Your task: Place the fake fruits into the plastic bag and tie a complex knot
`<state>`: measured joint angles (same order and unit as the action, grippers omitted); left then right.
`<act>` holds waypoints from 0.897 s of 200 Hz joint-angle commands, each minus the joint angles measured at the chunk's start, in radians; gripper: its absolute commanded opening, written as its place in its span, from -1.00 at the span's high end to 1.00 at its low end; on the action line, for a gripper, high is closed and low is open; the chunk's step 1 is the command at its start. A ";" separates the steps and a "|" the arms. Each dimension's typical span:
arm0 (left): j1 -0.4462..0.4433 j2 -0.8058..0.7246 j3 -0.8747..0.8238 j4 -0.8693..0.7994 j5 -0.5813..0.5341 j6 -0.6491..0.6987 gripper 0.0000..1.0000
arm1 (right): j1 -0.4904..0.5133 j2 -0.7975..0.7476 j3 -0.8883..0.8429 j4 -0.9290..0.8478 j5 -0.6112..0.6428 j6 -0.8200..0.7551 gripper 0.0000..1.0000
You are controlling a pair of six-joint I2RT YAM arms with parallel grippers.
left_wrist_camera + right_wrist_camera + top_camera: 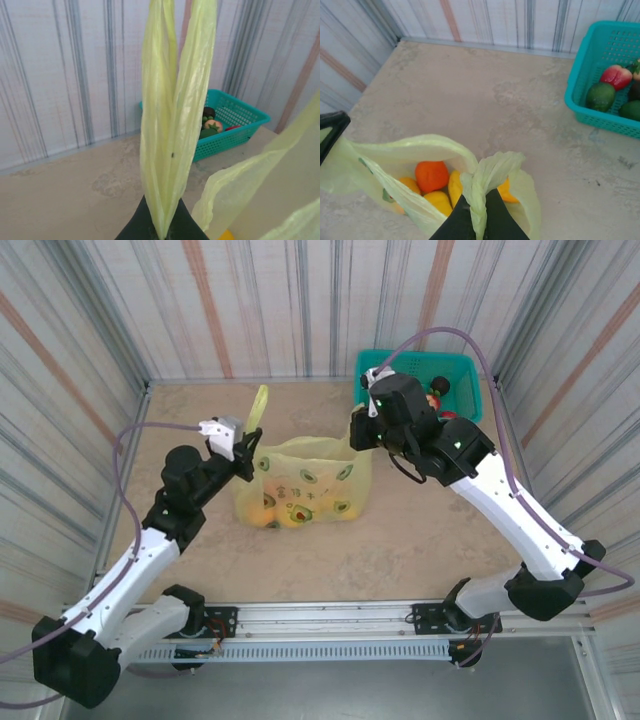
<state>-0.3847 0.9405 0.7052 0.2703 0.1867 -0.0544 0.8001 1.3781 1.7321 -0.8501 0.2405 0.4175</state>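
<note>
The plastic bag (318, 480) stands open in the middle of the table, pale yellow-green with avocado prints. Orange and yellow fake fruits (431, 175) lie inside it. My left gripper (244, 448) is shut on the bag's left handle (172, 125), which sticks up as a long folded strip between the black fingers (135, 230). My right gripper (479, 227) is shut on the bunched right handle (487, 180) at the bag's right rim. The two handles are held apart, one in each gripper. More fake fruits (615, 77), red and green, lie in the teal basket.
The teal mesh basket (470, 362) sits in the back right corner, just behind my right arm. Striped walls close the table on three sides. Bare tabletop (330, 555) lies between the bag and the arm bases.
</note>
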 commanded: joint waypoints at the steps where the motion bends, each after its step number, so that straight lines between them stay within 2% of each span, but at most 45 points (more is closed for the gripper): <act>1: 0.011 0.042 0.038 0.059 -0.011 -0.018 1.00 | -0.017 -0.017 -0.017 0.013 -0.088 -0.033 0.43; 27: 0.012 0.082 0.046 0.070 -0.023 -0.033 1.00 | -0.117 -0.068 -0.089 0.089 -0.246 -0.148 -0.19; 38: 0.014 0.084 0.046 0.067 -0.027 -0.038 1.00 | -0.161 -0.145 -0.170 0.188 -0.344 -0.203 -0.31; 61: 0.022 0.084 0.049 0.058 -0.022 -0.048 1.00 | -0.262 -0.330 -0.411 0.440 -0.544 -0.304 -0.39; 78: 0.027 0.087 0.051 0.050 -0.020 -0.051 1.00 | -0.315 -0.466 -0.584 0.637 -0.624 -0.373 -0.59; 105: 0.043 0.088 0.051 0.044 -0.006 -0.062 1.00 | -0.331 -0.503 -0.592 0.580 -0.709 -0.444 -0.60; 149: 0.069 0.090 0.044 0.064 0.015 -0.095 1.00 | -0.314 -0.513 -0.651 0.432 -0.796 -0.595 -0.50; 179: 0.068 0.095 0.045 0.073 0.032 -0.104 1.00 | -0.297 -0.504 -0.741 0.490 -0.696 -0.621 -0.37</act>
<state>-0.3214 1.0306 0.7223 0.2966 0.1936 -0.1364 0.4938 0.8654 1.0512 -0.3614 -0.4931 -0.1238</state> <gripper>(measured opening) 0.052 0.707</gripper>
